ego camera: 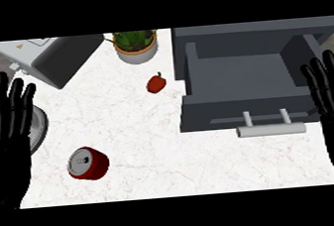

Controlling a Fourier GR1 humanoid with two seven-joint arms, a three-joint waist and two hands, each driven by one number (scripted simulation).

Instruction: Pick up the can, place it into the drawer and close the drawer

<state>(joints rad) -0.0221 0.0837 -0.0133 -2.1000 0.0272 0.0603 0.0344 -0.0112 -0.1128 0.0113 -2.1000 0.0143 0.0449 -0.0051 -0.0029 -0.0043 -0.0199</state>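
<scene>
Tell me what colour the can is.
Red, with a silver-grey top; the can shows in the head view.

Two black robot hands — the left hand (5,122) at the left edge, the right hand (333,92) at the right edge. Each has long, slender, segmented fingers with faint ridges, joined to a broad, plain black palm — no markings visible.

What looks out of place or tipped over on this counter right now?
The red can stands upright, alone at the counter's lower left. A red pepper lies loose beside the open drawer. Nothing looks spilled or damaged.
</scene>
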